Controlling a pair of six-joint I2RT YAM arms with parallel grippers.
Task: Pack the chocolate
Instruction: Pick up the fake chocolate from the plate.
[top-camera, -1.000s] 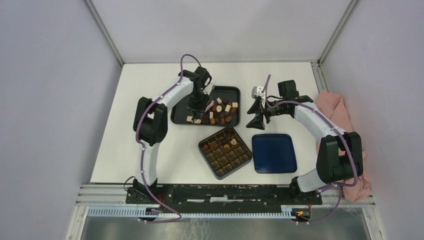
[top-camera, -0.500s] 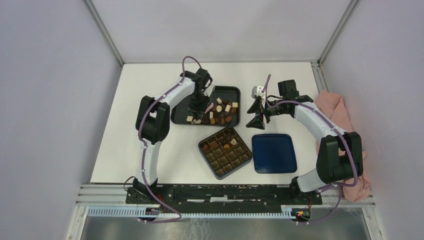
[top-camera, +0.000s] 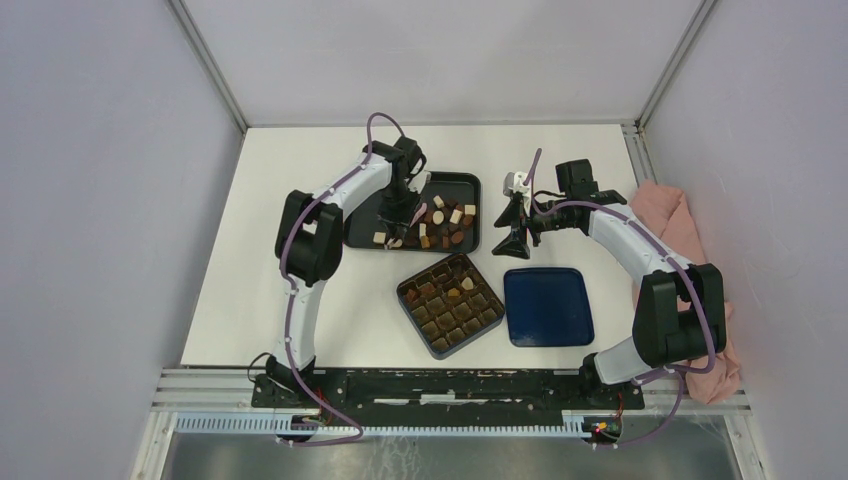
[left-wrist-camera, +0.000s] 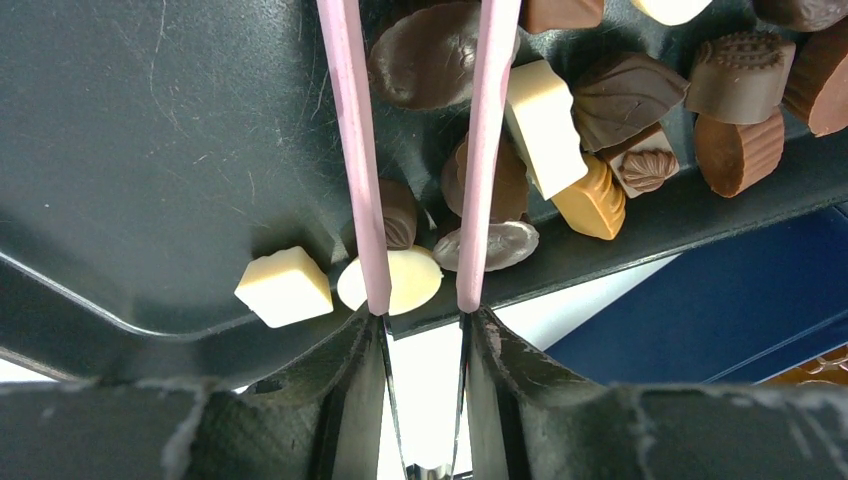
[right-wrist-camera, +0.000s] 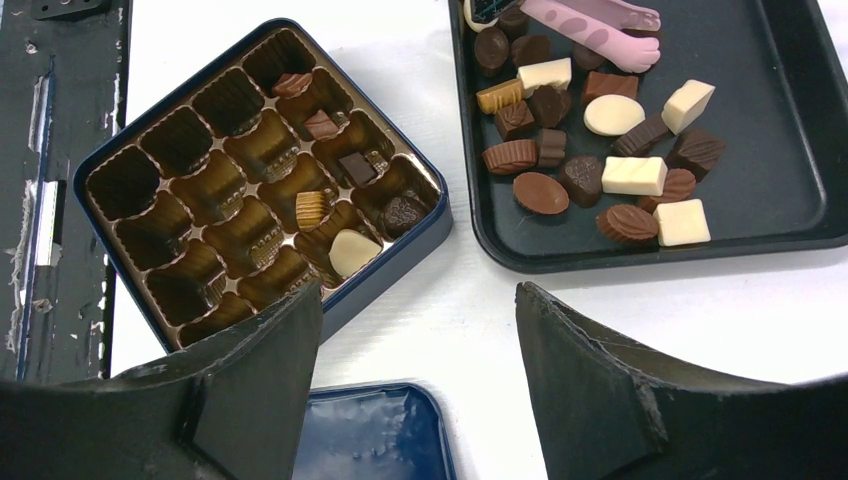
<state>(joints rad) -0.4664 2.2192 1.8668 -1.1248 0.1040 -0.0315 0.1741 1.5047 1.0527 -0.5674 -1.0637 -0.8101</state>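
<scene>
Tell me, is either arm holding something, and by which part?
The left fingers pinch the pink tweezers near their rear end; the right fingers are open and empty.

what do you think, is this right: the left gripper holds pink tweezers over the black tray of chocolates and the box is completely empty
Not quite. The box is not empty: the right wrist view shows chocolates already in several of its compartments. The rest holds: the left gripper holds the pink tweezers over the black tray of chocolates.
</scene>
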